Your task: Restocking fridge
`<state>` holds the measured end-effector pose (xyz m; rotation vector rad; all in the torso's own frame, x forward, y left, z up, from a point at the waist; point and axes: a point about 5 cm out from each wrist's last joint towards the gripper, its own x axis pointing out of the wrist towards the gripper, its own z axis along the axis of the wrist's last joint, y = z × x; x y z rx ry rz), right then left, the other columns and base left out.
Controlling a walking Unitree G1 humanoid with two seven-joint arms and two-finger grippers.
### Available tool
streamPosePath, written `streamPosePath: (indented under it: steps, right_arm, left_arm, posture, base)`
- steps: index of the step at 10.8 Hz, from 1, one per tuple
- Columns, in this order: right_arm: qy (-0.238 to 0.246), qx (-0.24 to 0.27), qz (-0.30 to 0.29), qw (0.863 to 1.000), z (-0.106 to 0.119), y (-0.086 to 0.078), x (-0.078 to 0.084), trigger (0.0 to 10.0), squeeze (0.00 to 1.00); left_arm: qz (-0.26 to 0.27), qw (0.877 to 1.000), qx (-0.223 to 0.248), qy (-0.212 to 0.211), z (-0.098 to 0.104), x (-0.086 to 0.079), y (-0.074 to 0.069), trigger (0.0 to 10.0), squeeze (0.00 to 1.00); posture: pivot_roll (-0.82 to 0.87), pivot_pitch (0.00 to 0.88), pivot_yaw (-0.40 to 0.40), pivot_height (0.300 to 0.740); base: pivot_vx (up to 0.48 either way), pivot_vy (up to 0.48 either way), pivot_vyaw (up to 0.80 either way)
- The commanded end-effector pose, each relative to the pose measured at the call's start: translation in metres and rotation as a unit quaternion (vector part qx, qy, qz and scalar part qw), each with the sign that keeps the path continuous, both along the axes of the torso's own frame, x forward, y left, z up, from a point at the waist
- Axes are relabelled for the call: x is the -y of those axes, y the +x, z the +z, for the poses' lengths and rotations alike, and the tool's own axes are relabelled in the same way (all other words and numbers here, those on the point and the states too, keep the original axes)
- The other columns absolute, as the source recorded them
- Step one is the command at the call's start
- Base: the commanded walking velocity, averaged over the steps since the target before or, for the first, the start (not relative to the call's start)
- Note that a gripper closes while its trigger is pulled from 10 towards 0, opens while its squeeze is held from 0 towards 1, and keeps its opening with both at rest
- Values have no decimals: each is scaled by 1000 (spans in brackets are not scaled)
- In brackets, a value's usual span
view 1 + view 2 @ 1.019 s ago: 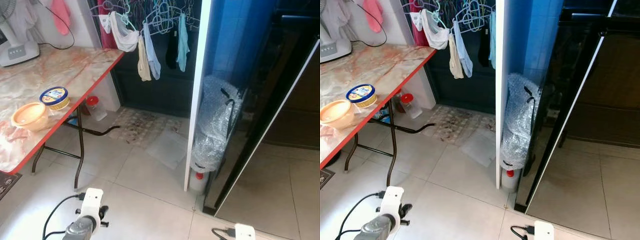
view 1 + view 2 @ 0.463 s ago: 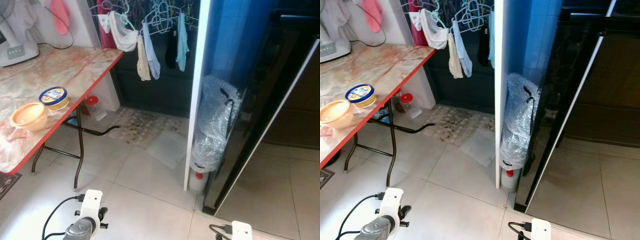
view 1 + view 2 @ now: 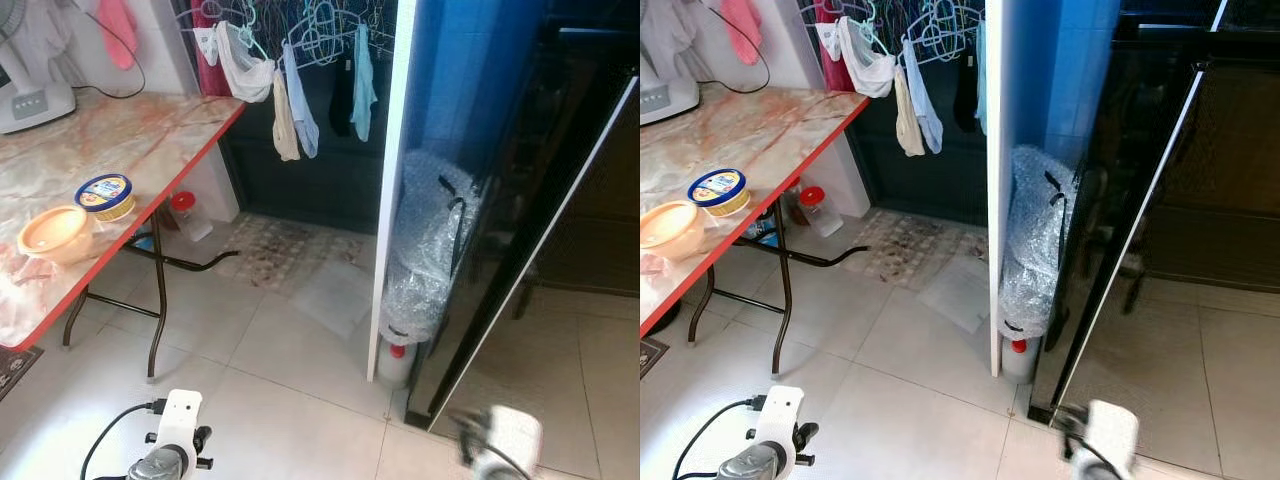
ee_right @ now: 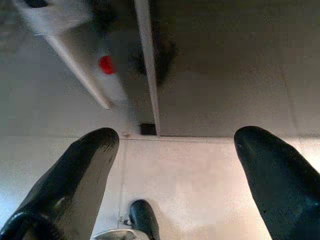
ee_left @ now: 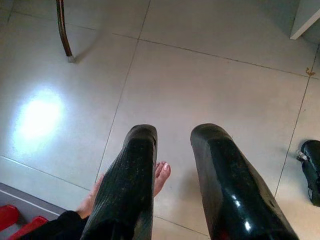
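The fridge [image 3: 530, 200] stands at about two o'clock from the robot: tall, with a dark, glossy glass front trimmed by a pale strip, its base on the tiled floor [image 3: 300, 380]. Whether its door is shut or ajar cannot be told. Likely food for it waits at ten o'clock on a folding surface [image 3: 120, 140] with a marbled pink top and red edge: a round yellow tub [image 3: 107, 196] with a blue printed lid, and just beside it a shallow peach plastic bowl [image 3: 56, 232].

Between the two, at one o'clock, a crinkly bubble-wrapped bundle [image 3: 432, 250] leans against a white partition [image 3: 390, 190], a red-capped bottle [image 3: 397, 361] at its foot. Soft laundry [image 3: 290, 90] hangs on hangers at twelve o'clock.

Both arms hang low, carrying nothing. The left gripper [image 5: 172, 145] points at the floor, its smooth black jaws a little apart. The right gripper [image 4: 175, 145], blurred in the head views, has its jaws wide apart, aimed at the fridge's bottom corner. A person's bare toes [image 5: 161, 172] show behind the left jaws.
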<state>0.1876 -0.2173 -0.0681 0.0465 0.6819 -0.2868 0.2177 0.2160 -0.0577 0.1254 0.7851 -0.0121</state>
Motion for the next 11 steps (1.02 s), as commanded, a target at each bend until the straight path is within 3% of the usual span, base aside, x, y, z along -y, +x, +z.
streamPosePath:
  steps: [1, 3, 9, 11]
  right_arm:
    - [-1, -21, 39, 999, -5, -3, -12, 10000, 0]
    - [-9, -29, 122, 992, -7, 1, -36, 10000, 0]
    - [-6, -59, 112, 992, -12, -7, -34, 10000, 0]
    - [-2, -58, 100, 993, -12, -8, -33, 10000, 0]
  left_arm:
    - [9, 1000, -19, 8, -4, -7, -8, 10000, 0]
    - [14, 999, -30, 7, -8, -6, -15, 10000, 0]
    - [19, 999, -41, 4, -12, -3, -20, 10000, 0]
    - [15, 999, -44, 4, -12, -1, -19, 10000, 0]
  posture:
    - [-205, 33, 114, 740]
    - [-203, 26, 102, 740]
    - [-195, 0, 92, 740]
    - [-203, 0, 95, 740]
  base:
    - [0, 0, 0]
    - [0, 0, 0]
    - [0, 0, 0]
    - [0, 394, 0]
